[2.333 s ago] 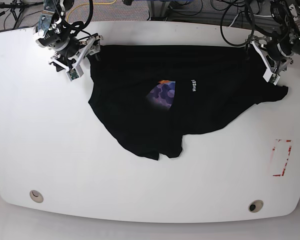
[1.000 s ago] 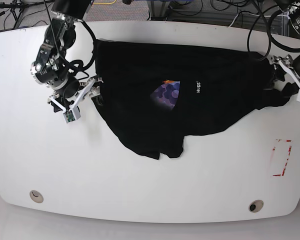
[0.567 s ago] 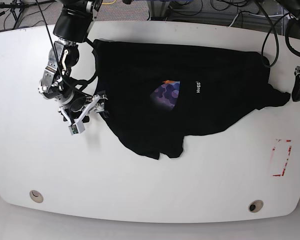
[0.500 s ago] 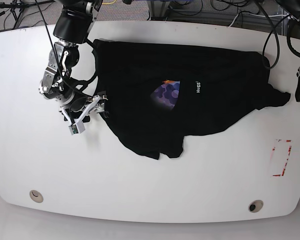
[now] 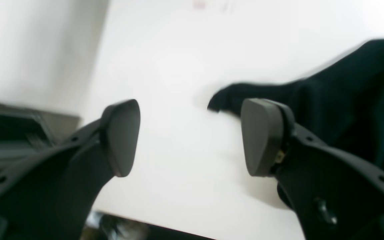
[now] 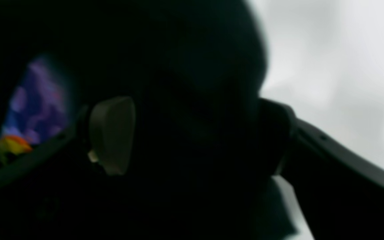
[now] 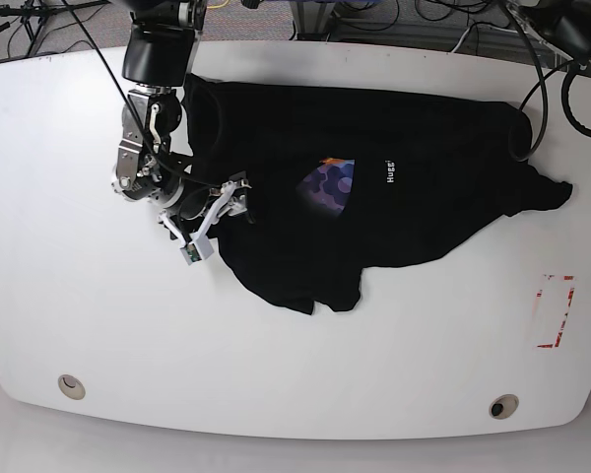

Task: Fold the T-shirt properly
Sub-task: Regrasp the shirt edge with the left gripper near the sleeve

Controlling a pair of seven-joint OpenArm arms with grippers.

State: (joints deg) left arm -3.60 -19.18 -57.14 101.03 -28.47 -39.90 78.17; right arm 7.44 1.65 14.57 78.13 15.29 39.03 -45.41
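Since the earlier frames the right end effector (image 7: pixel 215 219) has slid further inward over the left edge of the T-shirt (image 7: pixel 394 197) spread on the white bench (image 7: pixel 79 315), jaws spread, while the left end effector (image 5: pixel 190 136), released and empty, is nearly cut off at the base view's right edge.

Left tool (image 5: pixel 192 136) agape (empty), right tool (image 6: pixel 192 136) agape
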